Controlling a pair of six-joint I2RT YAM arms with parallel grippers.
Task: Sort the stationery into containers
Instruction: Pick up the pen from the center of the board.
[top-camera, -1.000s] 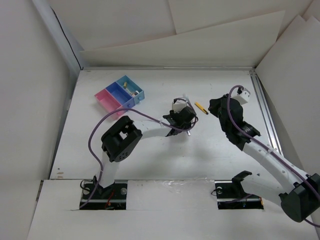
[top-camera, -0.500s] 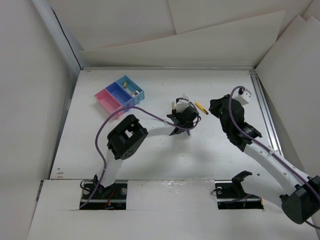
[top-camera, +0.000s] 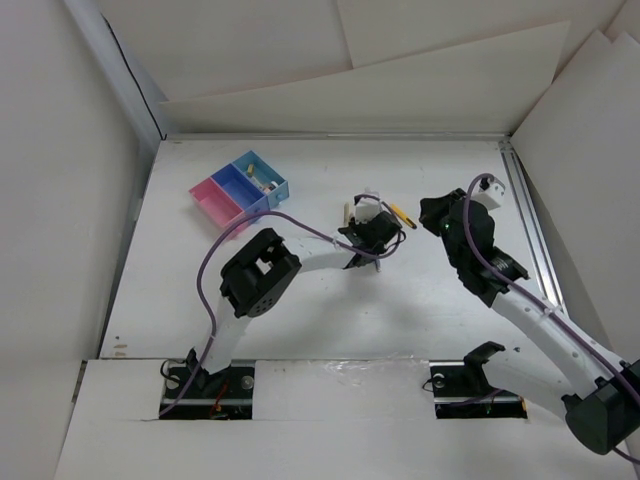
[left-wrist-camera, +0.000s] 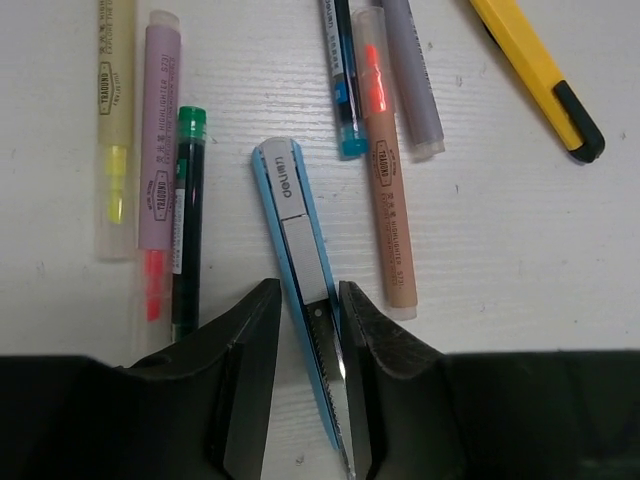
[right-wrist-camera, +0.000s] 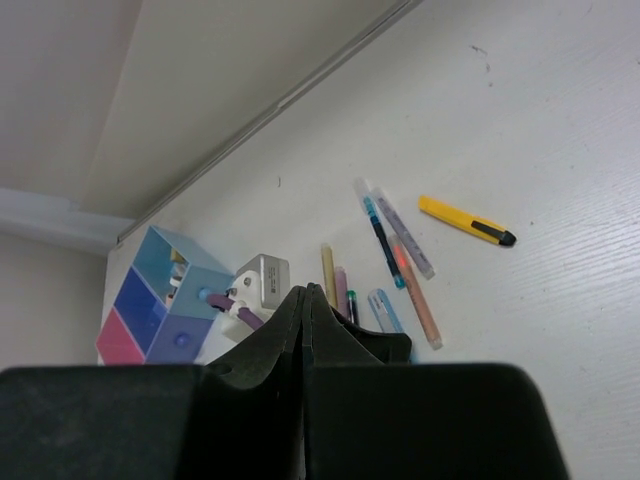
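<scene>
Several pens and highlighters lie side by side on the white table. In the left wrist view my left gripper (left-wrist-camera: 308, 292) is open and straddles a blue utility knife (left-wrist-camera: 295, 220) that lies flat. The right finger touches it and a thin gap shows on the left. Beside it lie a green pen (left-wrist-camera: 187, 220), a pink highlighter (left-wrist-camera: 158, 150), a yellow highlighter (left-wrist-camera: 115, 120), an orange highlighter (left-wrist-camera: 385, 170), a blue pen (left-wrist-camera: 343, 80), a grey highlighter (left-wrist-camera: 415, 80) and a yellow utility knife (left-wrist-camera: 535, 70). The joined pink and blue containers (top-camera: 240, 185) stand at the far left. My right gripper (right-wrist-camera: 307, 292) is shut and empty, above the table to the right of the pens.
The light blue bin (top-camera: 265, 178) holds a few small pieces. A metal rail (top-camera: 530, 230) runs along the table's right edge. White boards wall the back and sides. The left arm's purple cable (top-camera: 290, 228) arcs over the table's middle.
My left arm has reached farther up and right, lowering its gripper over the pens. The right arm has barely shifted.
</scene>
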